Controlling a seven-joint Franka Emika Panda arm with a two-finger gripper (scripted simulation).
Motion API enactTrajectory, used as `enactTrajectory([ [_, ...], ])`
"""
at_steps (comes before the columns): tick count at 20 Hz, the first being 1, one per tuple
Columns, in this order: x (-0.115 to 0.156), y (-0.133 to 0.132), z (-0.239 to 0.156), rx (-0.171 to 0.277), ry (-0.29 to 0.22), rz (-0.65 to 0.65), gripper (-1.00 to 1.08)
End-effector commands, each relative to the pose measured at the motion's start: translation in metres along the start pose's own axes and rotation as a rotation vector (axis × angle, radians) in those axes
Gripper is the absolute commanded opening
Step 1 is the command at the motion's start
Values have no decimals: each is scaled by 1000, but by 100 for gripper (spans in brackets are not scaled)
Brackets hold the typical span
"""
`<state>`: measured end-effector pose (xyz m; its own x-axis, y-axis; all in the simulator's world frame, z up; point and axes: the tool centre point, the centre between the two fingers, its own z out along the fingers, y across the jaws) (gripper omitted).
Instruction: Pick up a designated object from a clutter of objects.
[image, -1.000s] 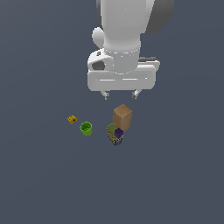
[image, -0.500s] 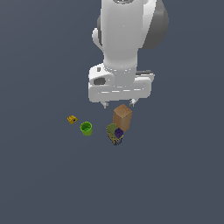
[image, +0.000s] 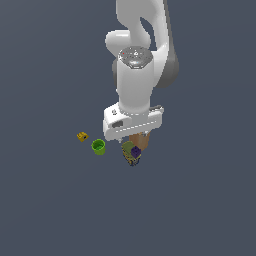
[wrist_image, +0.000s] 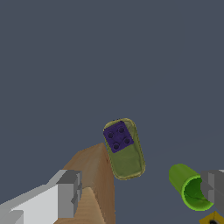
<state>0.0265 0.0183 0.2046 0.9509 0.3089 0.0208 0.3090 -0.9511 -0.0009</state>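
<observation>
The designated can (wrist_image: 125, 151) is a small olive-yellow can with a purple toy brick on top. It lies on the floor between the tan-brown box (wrist_image: 94, 179) and the bright green cup (wrist_image: 189, 187). In the exterior view the can (image: 132, 153) sits just below the white hand, in front of the tan box (image: 141, 141). My gripper (wrist_image: 141, 190) is open and empty, low over the clutter. One finger (wrist_image: 68, 193) is beside the tan box, the other finger (wrist_image: 214, 185) is by the cup. The hand (image: 133, 125) hides the box's top.
The green cup (image: 98, 147) lies to the exterior view's left of the can. The tiny yellow block (image: 82, 136) is further left, and its corner shows in the wrist view (wrist_image: 213, 218). The dark grey floor (image: 200, 200) spreads all around.
The arm has come down toward the clutter. The hand now covers the top of the tan box. The objects have not moved.
</observation>
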Motion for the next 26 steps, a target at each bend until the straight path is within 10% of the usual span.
enactTrajectory([
  [1, -2, 1, 25, -2, -6, -64, 100],
  [26, 1, 3, 86, -19, 28, -249, 100],
])
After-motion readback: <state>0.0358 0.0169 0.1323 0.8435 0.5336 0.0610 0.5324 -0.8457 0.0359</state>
